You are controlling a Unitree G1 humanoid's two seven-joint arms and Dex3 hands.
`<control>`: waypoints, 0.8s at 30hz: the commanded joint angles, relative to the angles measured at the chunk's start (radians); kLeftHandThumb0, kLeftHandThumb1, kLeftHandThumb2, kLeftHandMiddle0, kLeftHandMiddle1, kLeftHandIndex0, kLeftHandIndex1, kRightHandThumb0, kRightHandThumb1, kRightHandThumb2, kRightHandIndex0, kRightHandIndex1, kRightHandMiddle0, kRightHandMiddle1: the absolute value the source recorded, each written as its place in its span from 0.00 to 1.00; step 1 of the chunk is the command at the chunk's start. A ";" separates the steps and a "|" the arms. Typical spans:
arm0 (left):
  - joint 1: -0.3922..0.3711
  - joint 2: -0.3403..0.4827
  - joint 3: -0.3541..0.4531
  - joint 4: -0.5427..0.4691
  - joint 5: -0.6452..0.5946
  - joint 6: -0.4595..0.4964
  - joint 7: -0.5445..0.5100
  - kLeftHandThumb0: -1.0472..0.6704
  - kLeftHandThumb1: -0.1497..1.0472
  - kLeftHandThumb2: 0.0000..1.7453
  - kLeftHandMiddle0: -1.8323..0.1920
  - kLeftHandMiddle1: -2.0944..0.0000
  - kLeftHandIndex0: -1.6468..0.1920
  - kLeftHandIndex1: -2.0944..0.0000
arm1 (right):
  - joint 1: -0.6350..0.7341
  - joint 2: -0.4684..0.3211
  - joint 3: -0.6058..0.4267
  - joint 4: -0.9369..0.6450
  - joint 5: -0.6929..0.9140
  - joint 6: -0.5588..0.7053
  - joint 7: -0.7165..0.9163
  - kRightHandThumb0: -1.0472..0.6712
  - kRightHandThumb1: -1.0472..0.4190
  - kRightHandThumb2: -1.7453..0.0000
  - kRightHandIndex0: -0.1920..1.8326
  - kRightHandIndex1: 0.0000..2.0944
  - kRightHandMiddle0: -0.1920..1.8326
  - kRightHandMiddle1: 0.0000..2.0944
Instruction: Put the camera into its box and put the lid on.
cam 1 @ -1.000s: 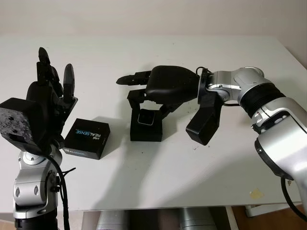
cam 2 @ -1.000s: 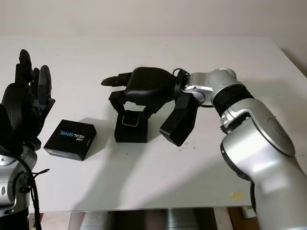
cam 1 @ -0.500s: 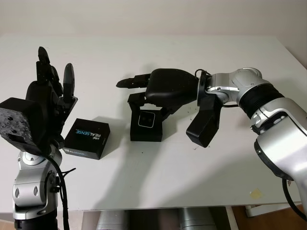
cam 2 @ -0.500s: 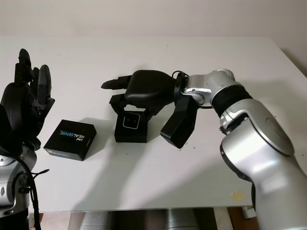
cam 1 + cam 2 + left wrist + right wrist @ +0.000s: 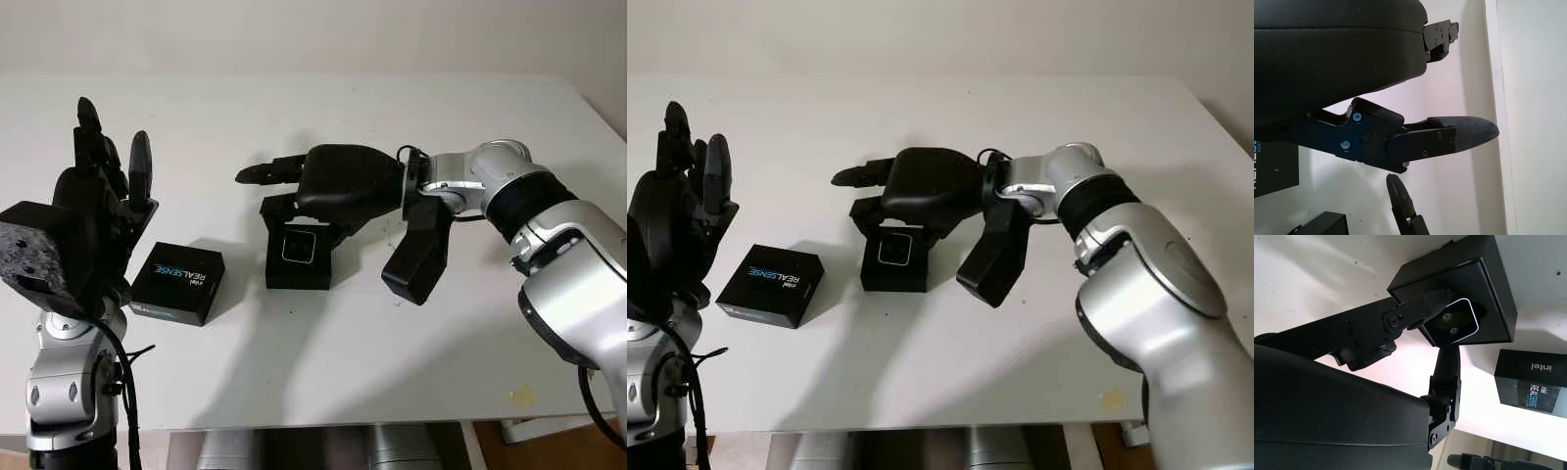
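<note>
Camera (image 5: pixel 297 246): held just above its open box (image 5: pixel 298 270), so I judge placement not yet done. Right hand (image 5: pixel 323 191): over the box, holding the camera. Lid (image 5: pixel 178 283): left of the box, awaiting pickup. Left hand (image 5: pixel 98 211): raised beside the lid, empty.
</note>
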 commanded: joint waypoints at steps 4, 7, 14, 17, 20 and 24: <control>0.014 -0.001 0.003 -0.018 0.004 -0.005 0.006 0.18 1.00 0.30 1.00 0.98 1.00 1.00 | 0.003 0.001 0.009 0.001 -0.002 -0.013 -0.008 0.32 0.03 0.97 0.18 0.03 0.25 0.67; 0.013 -0.002 0.003 -0.023 0.003 0.004 0.009 0.18 1.00 0.30 1.00 0.98 1.00 1.00 | 0.007 0.001 0.011 0.001 0.000 -0.014 -0.008 0.32 0.04 0.97 0.18 0.03 0.25 0.67; 0.012 -0.002 0.002 -0.026 0.001 0.007 0.006 0.18 1.00 0.30 1.00 0.99 1.00 1.00 | -0.009 -0.009 0.025 -0.016 -0.021 0.033 0.041 0.36 0.06 0.97 0.07 0.02 0.12 0.38; 0.012 0.003 0.000 -0.024 0.004 0.007 0.004 0.18 1.00 0.30 1.00 0.99 1.00 1.00 | -0.020 -0.020 0.036 -0.039 -0.050 0.056 0.026 0.34 0.08 0.97 0.03 0.02 0.11 0.19; 0.011 0.000 0.000 -0.023 0.002 0.005 0.004 0.18 1.00 0.30 1.00 0.99 1.00 1.00 | -0.029 -0.026 0.040 -0.053 -0.067 0.079 0.023 0.30 0.09 0.97 0.00 0.01 0.07 0.11; 0.008 0.001 -0.001 -0.024 0.004 0.013 0.006 0.18 1.00 0.30 1.00 0.98 1.00 1.00 | -0.039 -0.031 0.035 -0.059 -0.071 0.103 0.040 0.28 0.10 0.97 0.00 0.00 0.03 0.07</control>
